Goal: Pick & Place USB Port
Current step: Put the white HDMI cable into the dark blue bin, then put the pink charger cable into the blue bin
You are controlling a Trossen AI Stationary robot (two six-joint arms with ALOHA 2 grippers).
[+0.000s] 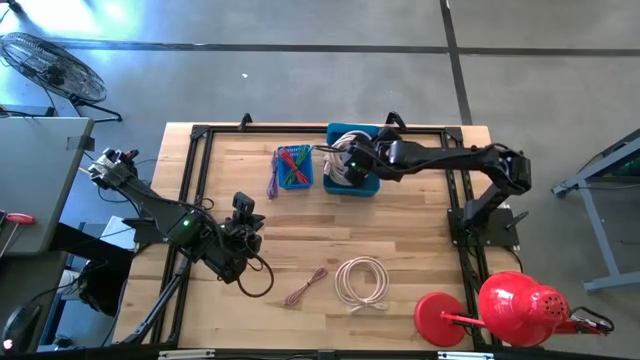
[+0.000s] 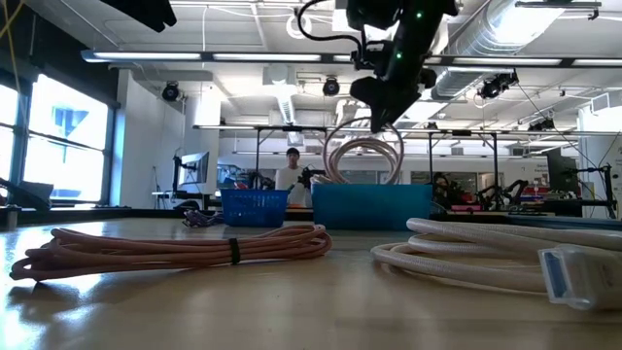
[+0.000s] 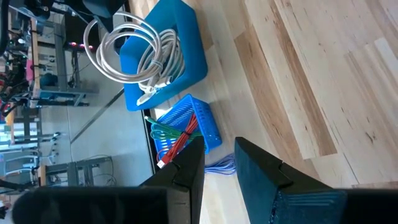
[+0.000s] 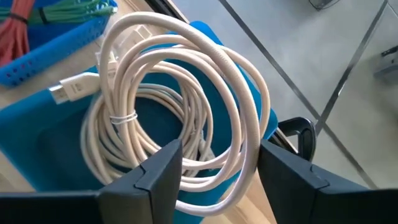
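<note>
A wooden table (image 1: 400,240) holds two robot arms. The right gripper (image 4: 214,171) hangs over a solid blue bin (image 1: 365,186) at the table's far edge, its fingers closed around a coiled white USB cable (image 4: 186,99). The coil is lifted, its lower loops dangling into the bin, and more white cable lies inside. From table height the coil (image 2: 364,156) shows above the bin's rim, under the dark gripper.

Just beside the bin stands a blue mesh basket (image 1: 295,168) holding red and green cables, with a small purple cable (image 1: 272,185) lying against its outer side.

The left gripper (image 3: 219,163) hangs high over the table's left side, well apart from the bin, fingers parted and holding nothing.

Near the front edge lie a pink cable bundle (image 1: 306,286) and another white coiled cable (image 1: 362,281). At the front right corner sits a red object (image 1: 500,308), its shape hard to identify.

Far behind the table a person (image 2: 292,173) stands, too small to describe. A floor fan (image 1: 50,65) is partly cut off at the upper left.
</note>
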